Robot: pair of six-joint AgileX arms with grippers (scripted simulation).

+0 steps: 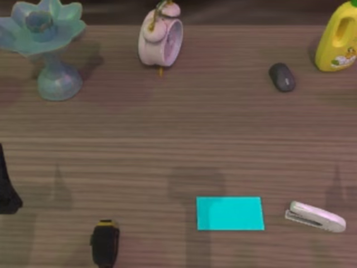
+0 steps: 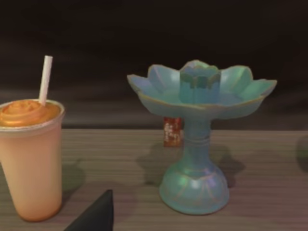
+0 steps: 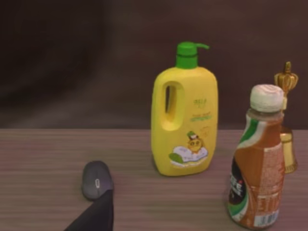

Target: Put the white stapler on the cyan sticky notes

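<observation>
The white stapler (image 1: 315, 216) lies flat near the table's front edge at the right, its length running left to right. The cyan sticky notes (image 1: 230, 213) lie just left of it with a small gap, bare on top. My left arm (image 1: 6, 192) shows only as a dark shape at the top view's left edge, far from both. My right arm is out of the top view. Each wrist view shows a dark tip of its own gripper, the left gripper (image 2: 96, 216) and the right gripper (image 3: 96, 216), with nothing held in sight. Stapler and pad are out of both wrist views.
A teal lotus-shaped stand (image 1: 47, 44) and a pink alarm clock (image 1: 162, 39) stand at the back. A dark grey mouse (image 1: 282, 76) and a yellow pump bottle (image 1: 337, 39) are back right. A small black object (image 1: 105, 243) lies front left. An orange drink cup (image 2: 31, 159) and a brown bottle (image 3: 257, 163) show in the wrist views.
</observation>
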